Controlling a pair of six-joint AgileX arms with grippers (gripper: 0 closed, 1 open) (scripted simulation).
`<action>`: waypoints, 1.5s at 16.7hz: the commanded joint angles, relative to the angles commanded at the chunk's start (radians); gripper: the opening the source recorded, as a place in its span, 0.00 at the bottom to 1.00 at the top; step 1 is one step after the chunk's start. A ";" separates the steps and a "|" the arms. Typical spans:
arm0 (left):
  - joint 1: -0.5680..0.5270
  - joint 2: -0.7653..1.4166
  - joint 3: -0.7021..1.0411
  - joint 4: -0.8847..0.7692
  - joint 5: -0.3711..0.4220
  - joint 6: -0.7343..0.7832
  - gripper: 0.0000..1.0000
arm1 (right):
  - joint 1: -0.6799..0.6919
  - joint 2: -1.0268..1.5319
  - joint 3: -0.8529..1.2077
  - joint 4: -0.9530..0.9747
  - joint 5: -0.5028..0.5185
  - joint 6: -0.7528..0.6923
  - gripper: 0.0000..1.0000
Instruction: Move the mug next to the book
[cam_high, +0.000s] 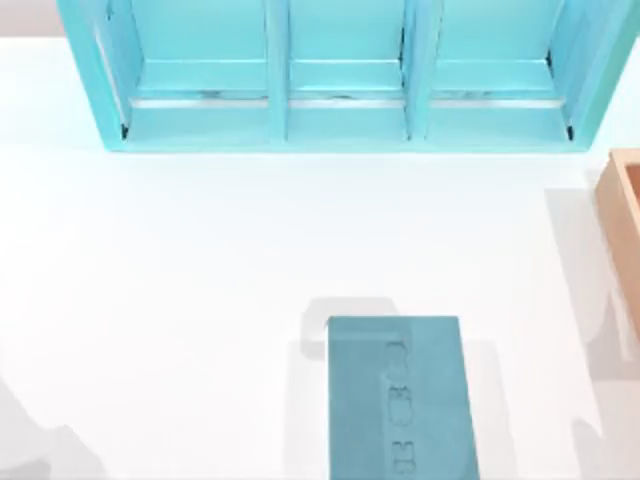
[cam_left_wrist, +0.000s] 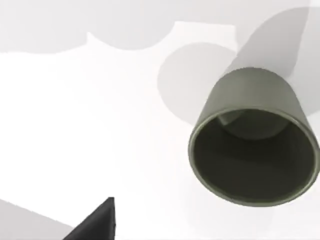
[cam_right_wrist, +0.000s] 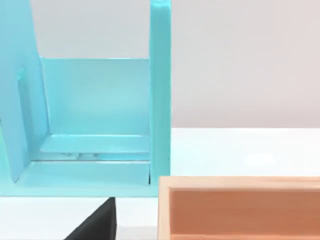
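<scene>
Mug (cam_left_wrist: 255, 135): small olive-grey cylinder, matte, dark and empty inside, no handle seen. Stands upright on the white tabletop (cam_left_wrist: 75, 125), seen from the left wrist view, apart from the one dark fingertip of the left hand (cam_left_wrist: 95, 222) at that picture's edge. Nothing is pinched by that hand; whether its fingers are spread or pressed together cannot be told. Handling, as a judgement: rigid, light, thin-walled, probably smooth enough to slip; best taken across the rim with one finger inside and one outside, or squeezed around the outer wall low enough not to tip it.

Book (cam_high: 400, 400): flat teal-blue rectangle with faint embossed letters, lying near the lower middle of the top view. How far the mug stands from it cannot be told.

Shelf unit (cam_high: 340, 80): large, light cyan, at the tabletop's far side, three compartments, all looking empty.

Wooden box (cam_right_wrist: 240, 210): tan, open-topped, at the tabletop's right edge, just beside the shelf unit; what shows of its interior is bare.

Right hand (cam_right_wrist: 95, 222): one dark fingertip near the box; finger state cannot be told.
</scene>
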 joint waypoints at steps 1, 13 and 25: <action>0.028 0.041 0.033 -0.041 -0.001 0.079 1.00 | 0.000 0.000 0.000 0.000 0.000 0.000 1.00; 0.154 0.217 0.194 -0.218 -0.003 0.434 1.00 | 0.000 0.000 0.000 0.000 0.000 0.000 1.00; 0.158 0.327 -0.095 0.186 -0.004 0.439 1.00 | 0.000 0.000 0.000 0.000 0.000 0.000 1.00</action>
